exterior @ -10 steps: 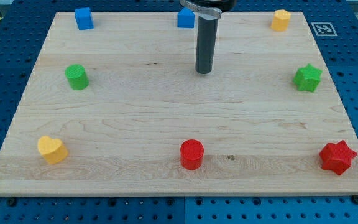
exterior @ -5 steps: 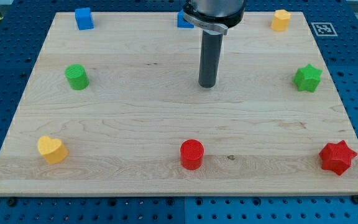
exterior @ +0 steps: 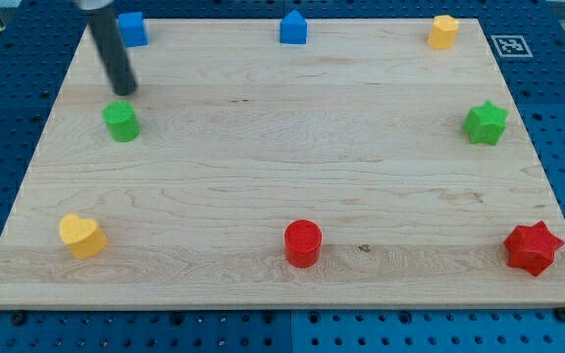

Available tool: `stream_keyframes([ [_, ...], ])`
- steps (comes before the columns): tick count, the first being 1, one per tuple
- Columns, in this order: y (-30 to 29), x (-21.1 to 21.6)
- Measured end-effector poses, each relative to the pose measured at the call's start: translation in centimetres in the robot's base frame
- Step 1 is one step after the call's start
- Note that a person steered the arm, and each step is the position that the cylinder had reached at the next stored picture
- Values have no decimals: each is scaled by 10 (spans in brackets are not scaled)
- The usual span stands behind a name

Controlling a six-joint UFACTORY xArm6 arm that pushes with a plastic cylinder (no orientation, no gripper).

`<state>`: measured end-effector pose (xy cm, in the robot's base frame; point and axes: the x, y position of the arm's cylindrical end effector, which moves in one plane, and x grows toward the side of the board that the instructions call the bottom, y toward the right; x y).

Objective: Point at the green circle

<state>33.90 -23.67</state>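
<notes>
The green circle [exterior: 121, 122] is a short green cylinder on the wooden board [exterior: 263, 167], at the view's left, a little above mid-height. My tip [exterior: 124, 91] stands just above it in the view, very close, with a narrow strip of board between them. The dark rod leans up toward the view's top left and leaves the frame.
Other blocks sit around the board's rim: a blue cube [exterior: 132, 28], a blue block [exterior: 293, 27], a yellow block [exterior: 443, 31], a green star [exterior: 486, 123], a red star [exterior: 533, 247], a red cylinder [exterior: 302, 242], a yellow heart [exterior: 82, 235].
My tip has moved from the board's upper middle far to the view's left, ending just above the green circle. No block has moved.
</notes>
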Motion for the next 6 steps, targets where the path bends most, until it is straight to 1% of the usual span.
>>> stream_keyframes([
  [1,-25,17],
  [2,-27,41],
  [3,-29,44],
  [4,-17,59],
  [5,13,65],
  [6,57,65],
])
